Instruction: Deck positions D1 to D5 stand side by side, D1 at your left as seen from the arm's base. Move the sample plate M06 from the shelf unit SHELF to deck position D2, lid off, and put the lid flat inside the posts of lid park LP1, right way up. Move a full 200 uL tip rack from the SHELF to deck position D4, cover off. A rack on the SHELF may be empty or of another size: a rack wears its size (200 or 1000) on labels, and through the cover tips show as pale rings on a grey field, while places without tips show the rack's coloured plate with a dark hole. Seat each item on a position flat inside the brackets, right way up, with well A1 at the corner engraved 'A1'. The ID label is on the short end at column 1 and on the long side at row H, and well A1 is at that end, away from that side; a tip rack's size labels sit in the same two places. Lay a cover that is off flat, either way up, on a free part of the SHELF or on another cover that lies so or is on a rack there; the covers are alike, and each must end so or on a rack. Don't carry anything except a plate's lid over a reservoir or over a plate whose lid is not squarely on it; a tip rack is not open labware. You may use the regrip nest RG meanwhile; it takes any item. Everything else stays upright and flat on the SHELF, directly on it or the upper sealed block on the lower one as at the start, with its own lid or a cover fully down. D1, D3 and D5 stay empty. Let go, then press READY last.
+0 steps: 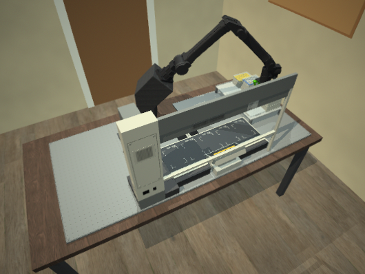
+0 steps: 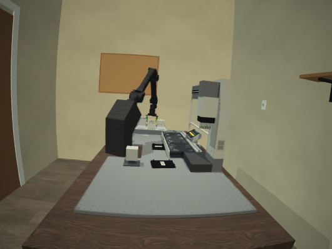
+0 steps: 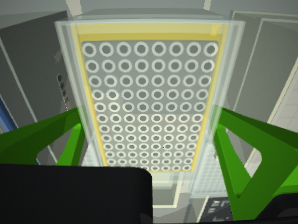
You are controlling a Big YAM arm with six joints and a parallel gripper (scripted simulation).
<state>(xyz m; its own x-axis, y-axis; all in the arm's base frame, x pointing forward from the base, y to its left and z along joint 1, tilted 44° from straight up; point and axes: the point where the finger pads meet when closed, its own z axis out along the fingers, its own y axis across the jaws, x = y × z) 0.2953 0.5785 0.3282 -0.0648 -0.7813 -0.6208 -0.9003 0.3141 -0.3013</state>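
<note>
A yellow tip rack (image 3: 150,95) (image 1: 240,76) stands on the SHELF (image 1: 225,90) under a clear cover. Through the cover, pale rings on a grey field fill every place I can see. My gripper (image 3: 148,112) (image 1: 255,82) (image 2: 152,119) is open and hangs low over this rack. Its green fingers stand on either side of the rack's long sides, apart from them. A blue tip rack (image 1: 248,81) (image 3: 2,114) stands beside the yellow one. The deck (image 1: 206,142) (image 2: 175,141) with its bracketed positions is bare. I cannot make out the plate M06.
A pale lidded item (image 3: 272,75) stands to the right of the yellow rack in the wrist view. The grey gantry beam (image 1: 224,103) hides part of the shelf. Two black nests (image 2: 163,163) (image 2: 158,146) and a white box (image 2: 132,152) lie on the grey mat.
</note>
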